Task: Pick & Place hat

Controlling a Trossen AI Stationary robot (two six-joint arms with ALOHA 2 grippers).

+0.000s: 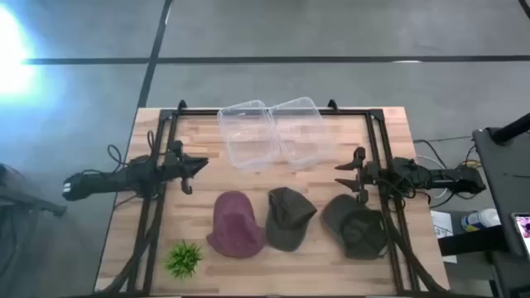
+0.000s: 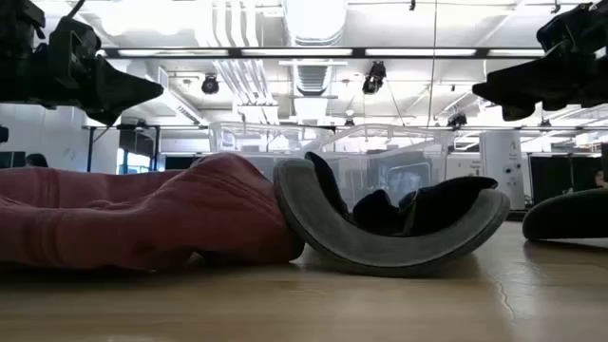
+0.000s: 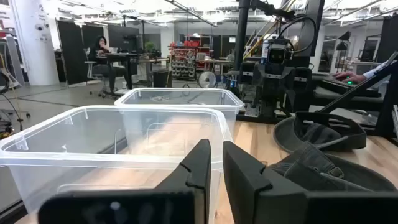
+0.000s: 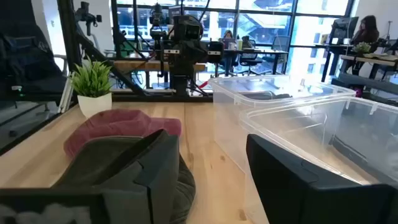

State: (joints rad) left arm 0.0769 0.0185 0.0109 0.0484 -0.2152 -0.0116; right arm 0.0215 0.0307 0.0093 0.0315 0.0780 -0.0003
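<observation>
Three hats lie on the table's near half: a maroon hat [image 1: 237, 223], an olive-grey cap [image 1: 290, 217] resting crown down with its brim curled up [image 2: 380, 247], and a dark green cap [image 1: 356, 225] at the right. My left gripper [image 1: 195, 170] hovers shut above the table, left of the hats and the bins. My right gripper [image 1: 341, 175] hovers open just beyond the dark green cap, fingers pointing toward the table's left. Its wrist view shows the maroon hat [image 4: 118, 127] and the olive-grey cap [image 4: 118, 162] ahead of the open fingers [image 4: 211, 180]. Neither gripper touches a hat.
Two clear plastic bins [image 1: 248, 134] [image 1: 300, 128] stand side by side at the far edge, between the arms. A small green plant [image 1: 184, 258] sits at the near left corner. Bare wood lies between the bins and the hats. People sit at desks in the room behind.
</observation>
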